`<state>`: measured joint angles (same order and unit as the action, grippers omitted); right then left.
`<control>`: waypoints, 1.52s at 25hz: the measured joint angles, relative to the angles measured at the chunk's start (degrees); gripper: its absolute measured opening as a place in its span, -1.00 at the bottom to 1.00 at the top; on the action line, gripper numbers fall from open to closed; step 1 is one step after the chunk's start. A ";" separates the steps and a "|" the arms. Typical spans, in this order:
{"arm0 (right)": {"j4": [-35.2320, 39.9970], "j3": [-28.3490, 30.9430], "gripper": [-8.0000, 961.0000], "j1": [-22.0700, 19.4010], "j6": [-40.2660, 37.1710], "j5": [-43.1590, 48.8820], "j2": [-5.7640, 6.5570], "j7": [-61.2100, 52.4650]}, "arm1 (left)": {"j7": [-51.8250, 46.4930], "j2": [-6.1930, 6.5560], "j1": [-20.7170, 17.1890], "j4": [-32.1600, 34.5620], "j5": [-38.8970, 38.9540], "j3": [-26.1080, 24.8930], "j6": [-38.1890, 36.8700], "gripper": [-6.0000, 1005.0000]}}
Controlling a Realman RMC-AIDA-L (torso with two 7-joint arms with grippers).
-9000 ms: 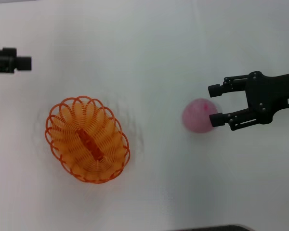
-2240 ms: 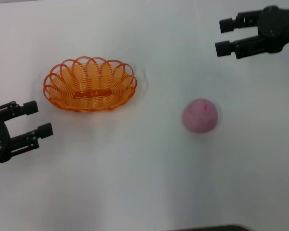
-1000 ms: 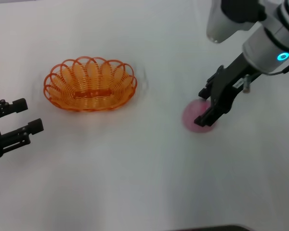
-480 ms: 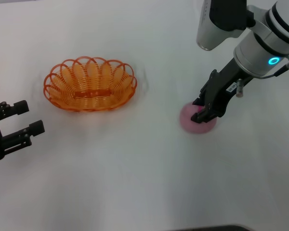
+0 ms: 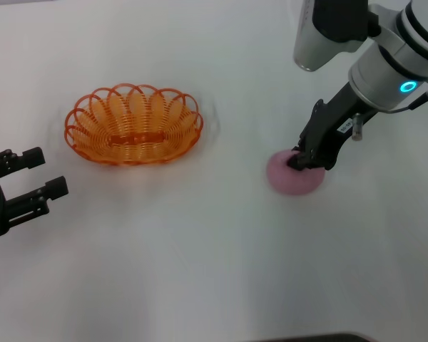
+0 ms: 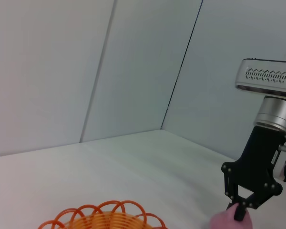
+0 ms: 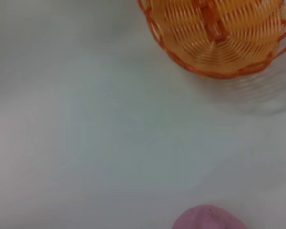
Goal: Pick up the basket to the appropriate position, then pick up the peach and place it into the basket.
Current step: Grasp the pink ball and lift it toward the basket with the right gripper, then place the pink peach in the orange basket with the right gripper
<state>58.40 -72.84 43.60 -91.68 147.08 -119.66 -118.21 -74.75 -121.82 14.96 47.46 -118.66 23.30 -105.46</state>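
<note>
Sitting on the white table, the peach is on my right side, well apart from the basket, and I see it pinched at its top by the right gripper, whose dark fingers come down from the silver arm and are clenched on the fruit. I find the orange basket upright toward the left, with nothing inside its wire loops. Nearer me, at the left edge, the left gripper hovers beside the basket with its jaws spread, grasping nothing.
</note>
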 joint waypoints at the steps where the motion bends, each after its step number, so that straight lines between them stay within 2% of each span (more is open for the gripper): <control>1: 0.20 0.17 -0.69 0.00 -0.06 -0.08 0.05 0.01 | -0.01 0.01 0.03 0.00 0.00 0.00 -0.03 0.40; 5: 2.39 3.33 -0.83 0.00 -1.60 -0.39 0.15 0.45 | -0.17 0.13 0.12 0.12 -0.03 -0.16 -0.38 0.40; 10: 7.89 11.95 -0.89 -0.01 -4.11 -5.90 0.59 0.92 | -0.34 0.29 0.16 0.31 -0.06 -0.27 -0.52 0.40; 15: 7.61 15.26 -0.87 0.56 -2.78 -13.07 0.82 1.55 | -0.37 0.41 0.15 0.35 -0.08 -0.33 -0.56 0.40; 19: 2.95 12.70 -0.84 1.86 3.03 -17.67 -0.12 2.07 | -0.45 0.29 0.15 0.36 -0.08 -0.20 -0.68 0.40; 26: -12.16 4.30 -0.80 5.73 17.84 -25.90 -0.44 5.44 | -0.49 0.13 0.16 0.36 0.32 -0.18 -1.30 0.40; 34: -20.50 -2.11 -0.75 6.59 25.78 -35.88 -0.62 10.44 | -0.47 0.02 0.30 0.03 0.34 -0.07 -1.32 0.40; 38: -21.67 -2.97 -0.45 6.49 26.82 -37.35 -0.67 11.69 | -0.47 0.00 0.48 0.00 0.33 0.00 -1.30 0.40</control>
<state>36.73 -75.81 50.09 -64.85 109.72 -120.33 -106.51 -75.22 -121.82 15.45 47.46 -118.33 23.30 -106.76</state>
